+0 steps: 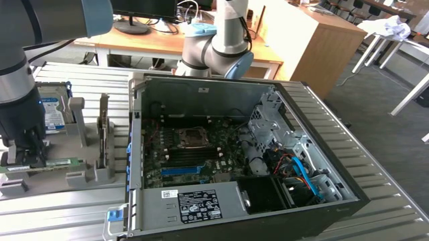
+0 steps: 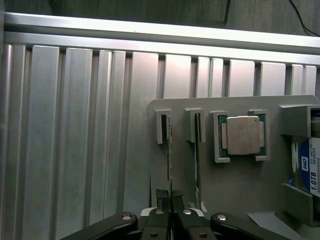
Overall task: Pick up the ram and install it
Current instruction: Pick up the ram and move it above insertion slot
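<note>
The arm's black two-finger claw [image 2: 168,197] is clamping shut on the long, thin green circuit-board ram stick [image 2: 169,150], gripping it across its narrow upper edge. The ram is held on edge just above the flat grey plastic holder tray [image 2: 235,195], along the tray's outer edge beside the bare slats of the ribbed aluminium table [image 2: 75,125], with its far end clear of a small grey bracket. A second, matching green stick [image 2: 197,150] is standing just beside it, and a square silver processor chip [image 2: 243,135] and a blue-labelled silver hard drive [image 2: 312,172] are lying further along the tray. In the exterior view the claw [image 1: 27,158] is holding the ram [image 1: 57,163] well apart from the open black computer case [image 1: 201,80]. Judged risks: the narrow grip is allowing the stick to tilt or slip; the neighbouring stick is leaving little side room. Open room is lying above the tray and over the bare slats; the case's upright walls and its inner cables are narrowing any approach to the green motherboard [image 1: 194,155].
</note>
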